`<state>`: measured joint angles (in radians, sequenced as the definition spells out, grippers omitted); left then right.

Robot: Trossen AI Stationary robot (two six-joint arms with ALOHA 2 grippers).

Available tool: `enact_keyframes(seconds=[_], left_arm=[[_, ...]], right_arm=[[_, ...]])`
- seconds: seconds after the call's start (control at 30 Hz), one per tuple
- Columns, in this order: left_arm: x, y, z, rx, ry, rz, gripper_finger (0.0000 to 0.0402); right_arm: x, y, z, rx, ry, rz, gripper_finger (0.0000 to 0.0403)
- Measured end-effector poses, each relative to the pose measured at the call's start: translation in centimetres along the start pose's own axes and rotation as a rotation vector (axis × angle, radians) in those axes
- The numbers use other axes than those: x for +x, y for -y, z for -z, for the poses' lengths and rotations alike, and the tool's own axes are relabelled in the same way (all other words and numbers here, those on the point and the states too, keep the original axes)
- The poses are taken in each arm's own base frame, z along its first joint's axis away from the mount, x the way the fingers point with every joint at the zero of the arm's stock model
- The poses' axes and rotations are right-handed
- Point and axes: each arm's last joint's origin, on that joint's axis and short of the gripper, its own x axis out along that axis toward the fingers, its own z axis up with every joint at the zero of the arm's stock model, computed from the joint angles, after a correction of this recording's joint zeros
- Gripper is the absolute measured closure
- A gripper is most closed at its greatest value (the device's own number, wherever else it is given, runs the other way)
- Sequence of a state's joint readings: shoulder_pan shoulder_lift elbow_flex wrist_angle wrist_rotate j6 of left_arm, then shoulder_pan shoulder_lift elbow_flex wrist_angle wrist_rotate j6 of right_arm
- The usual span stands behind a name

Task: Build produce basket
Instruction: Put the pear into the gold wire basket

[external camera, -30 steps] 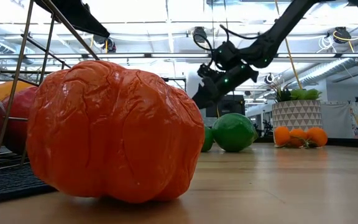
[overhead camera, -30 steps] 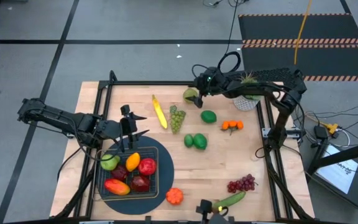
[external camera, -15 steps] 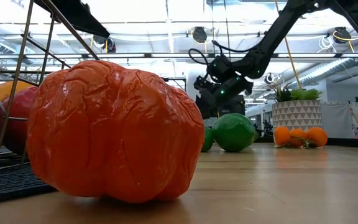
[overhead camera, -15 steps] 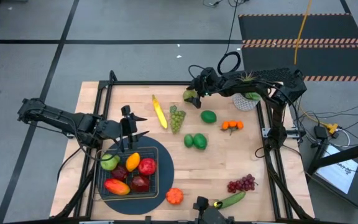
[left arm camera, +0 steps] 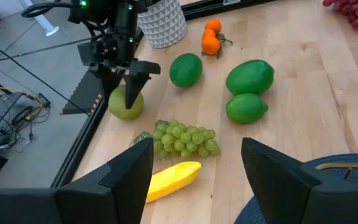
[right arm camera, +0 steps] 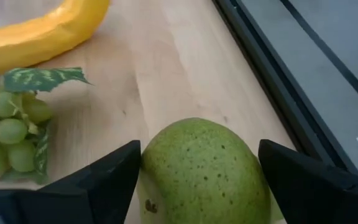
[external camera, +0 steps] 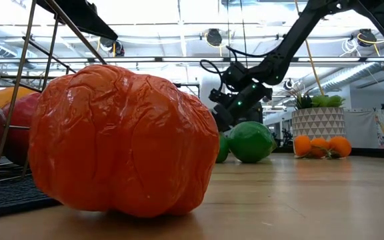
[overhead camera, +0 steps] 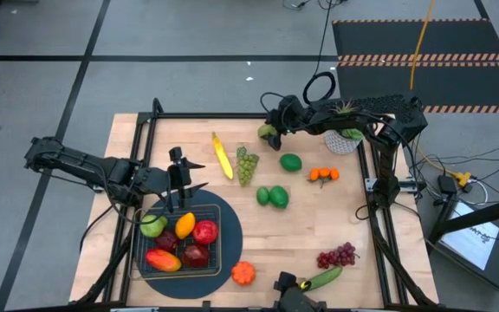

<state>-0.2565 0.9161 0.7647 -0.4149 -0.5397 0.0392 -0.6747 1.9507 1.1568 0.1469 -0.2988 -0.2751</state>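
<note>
The wire basket (overhead camera: 142, 227) sits on a round dark mat near the table's near left corner and holds several fruits. My left gripper (overhead camera: 181, 178) hovers open above the basket's far edge, touching nothing. The green pear (overhead camera: 266, 131) rests on the table near its far edge. My right gripper (overhead camera: 274, 132) is open over it, one finger on each side of the pear (right arm camera: 204, 180). The left wrist view shows that gripper (left arm camera: 125, 81) reaching down onto the pear (left arm camera: 124, 107). My right gripper comes at the pear at a slant, about halfway between straight down and level, with a finger (right arm camera: 114, 177) close beside each flank. I cannot tell whether the fingers touch it. The pear lies on the table.
Loose on the table: banana (overhead camera: 223, 156), green grapes (overhead camera: 247, 165), lime (overhead camera: 291, 162), two more green fruits (overhead camera: 273, 197), oranges (overhead camera: 323, 174), purple grapes (overhead camera: 337, 256), cucumber (overhead camera: 323, 277), orange pepper (overhead camera: 243, 273). A potted plant (overhead camera: 345, 139) stands behind the right arm.
My right gripper has come down and a little toward the table's left, from above the pear to around it. The pear and the other fruit have stayed in place.
</note>
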Motion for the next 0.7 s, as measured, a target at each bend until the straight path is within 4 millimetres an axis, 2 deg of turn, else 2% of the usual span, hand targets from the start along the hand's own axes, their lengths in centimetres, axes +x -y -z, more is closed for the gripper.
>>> enact_keyframes(seconds=[0.3,0.7], left_arm=[[0.00,0.00,-0.02,-0.001,0.002,0.000,0.0158],[0.00,0.00,-0.01,0.000,0.001,0.000,0.0158]], right_arm=[[0.29,-1.02,-0.28,-0.046,-0.003,-0.011,0.0089],[0.29,-1.04,-0.22,-0.021,-0.009,-0.012,0.0095]])
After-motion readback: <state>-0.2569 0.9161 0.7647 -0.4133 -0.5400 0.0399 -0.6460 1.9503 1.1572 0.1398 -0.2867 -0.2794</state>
